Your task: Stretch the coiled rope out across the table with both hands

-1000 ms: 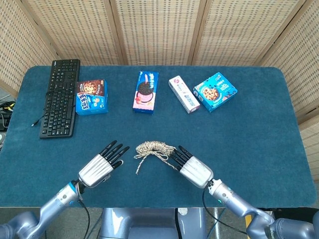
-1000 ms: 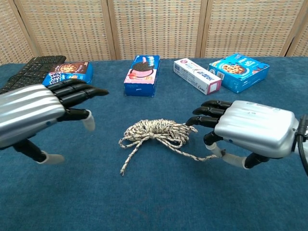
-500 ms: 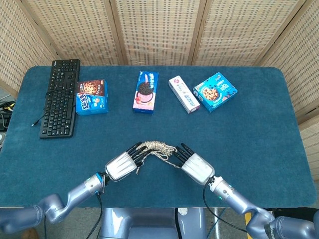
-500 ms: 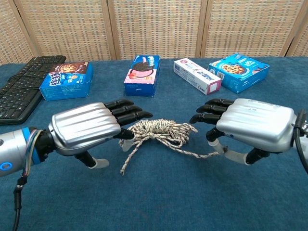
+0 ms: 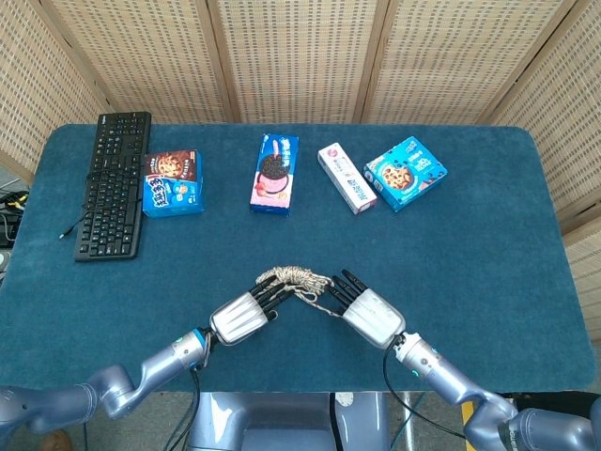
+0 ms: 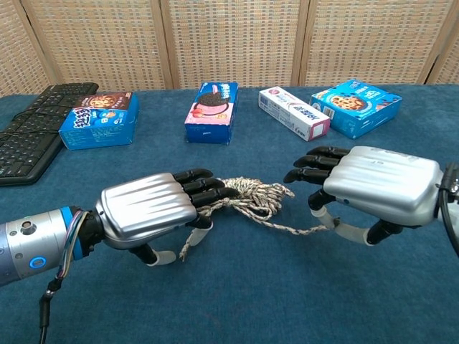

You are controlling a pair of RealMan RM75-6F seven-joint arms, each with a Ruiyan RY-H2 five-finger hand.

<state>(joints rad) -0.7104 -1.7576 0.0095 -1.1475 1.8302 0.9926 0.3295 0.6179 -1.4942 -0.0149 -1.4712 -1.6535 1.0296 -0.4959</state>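
The beige coiled rope [image 5: 299, 278] [image 6: 251, 198] lies on the blue table [image 5: 470, 254] near its front edge, between my two hands. My left hand [image 5: 242, 316] [image 6: 154, 211] lies over the coil's left part, its dark fingers [image 6: 208, 192] stretched out on the strands and its thumb down on the cloth; it does not grip the rope. My right hand [image 5: 368, 313] [image 6: 373, 188] is at the coil's right side. A loose strand [image 6: 294, 228] runs to it and ends between its thumb and a bent finger, which appear to pinch it; the other fingers are spread.
Along the far side lie a black keyboard [image 5: 115, 183], a blue cookie box [image 5: 172, 183], a flat-lying sandwich-cookie box [image 5: 275, 173], a white and pink box [image 5: 346, 177] and another blue cookie box [image 5: 405, 173]. Woven screens [image 5: 300, 56] close off the back.
My left hand has swept right from open table and now lies with its fingers on the coil. My right hand has barely moved.
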